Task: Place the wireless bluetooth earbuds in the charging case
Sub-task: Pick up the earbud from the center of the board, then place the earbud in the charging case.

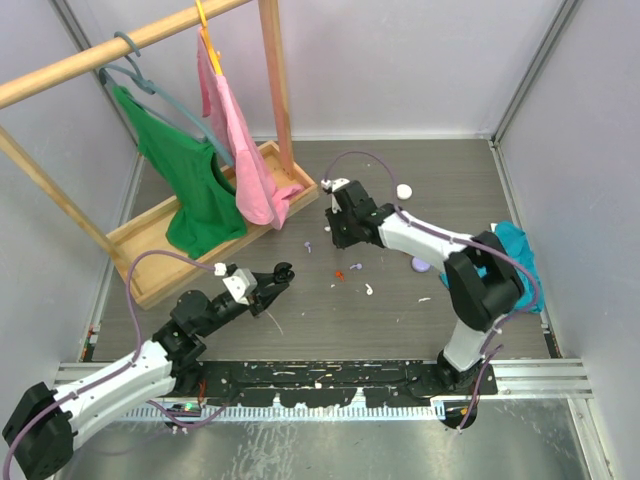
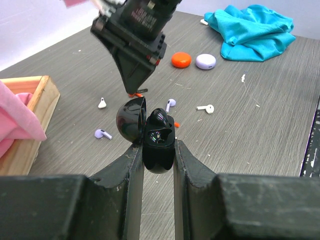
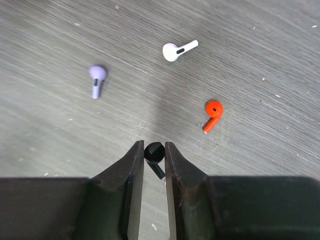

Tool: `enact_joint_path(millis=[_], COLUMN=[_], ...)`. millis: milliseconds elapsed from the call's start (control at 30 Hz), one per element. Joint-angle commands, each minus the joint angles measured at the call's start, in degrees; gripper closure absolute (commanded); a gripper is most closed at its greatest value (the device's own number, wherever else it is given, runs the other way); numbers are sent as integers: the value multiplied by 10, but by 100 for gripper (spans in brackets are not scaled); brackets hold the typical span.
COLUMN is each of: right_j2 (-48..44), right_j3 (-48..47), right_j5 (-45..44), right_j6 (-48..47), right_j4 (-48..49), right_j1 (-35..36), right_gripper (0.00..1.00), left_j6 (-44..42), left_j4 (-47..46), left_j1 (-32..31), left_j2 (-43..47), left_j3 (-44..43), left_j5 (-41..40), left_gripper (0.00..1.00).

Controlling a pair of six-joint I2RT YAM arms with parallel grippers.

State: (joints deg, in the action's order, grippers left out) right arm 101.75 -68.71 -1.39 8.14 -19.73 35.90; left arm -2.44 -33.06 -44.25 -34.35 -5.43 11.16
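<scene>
Between the fingers of the right gripper [image 3: 153, 146], low over the grey table [image 3: 260, 190], a black earbud [image 3: 154, 153] is pinched, the jaws clamped on its sides. Around that bud lie three loose ones, each apart from the others: a lilac earbud [image 3: 96, 79] at 11 o'clock, a white earbud [image 3: 176, 50] at 12 o'clock and a red earbud [image 3: 213, 114] at 2 o'clock. Over at the left gripper [image 2: 158, 149], the jaws are clamped on the black charging case [image 2: 159, 161], whose lid [image 2: 131, 120] stands open toward 10 o'clock, with the right gripper beyond it at 12 o'clock.
</scene>
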Motion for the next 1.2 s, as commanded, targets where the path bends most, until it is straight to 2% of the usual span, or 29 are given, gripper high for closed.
enact_joint_path(millis=[0, 300, 567, 867, 1167], right_j2=[-116, -292, -401, -453, -452], right_j3=[37, 134, 190, 262, 336], right_j5=[19, 36, 57, 76, 89], right_j6=[24, 46, 70, 113, 147], right_j4=[76, 165, 261, 412, 573], right_j1=[6, 24, 81, 145, 190], right_gripper=[85, 85, 85, 84, 84], left_j6=[4, 15, 13, 23, 32], left_j4=[-27, -77, -117, -165, -183], left_j1=[0, 0, 0, 0, 0], left_j2=[11, -8, -51, -67, -53], left_j3=[-21, -21, -48, -56, -60], left_j5=[-2, 7, 30, 50, 57], left_gripper=[100, 100, 100, 100, 100])
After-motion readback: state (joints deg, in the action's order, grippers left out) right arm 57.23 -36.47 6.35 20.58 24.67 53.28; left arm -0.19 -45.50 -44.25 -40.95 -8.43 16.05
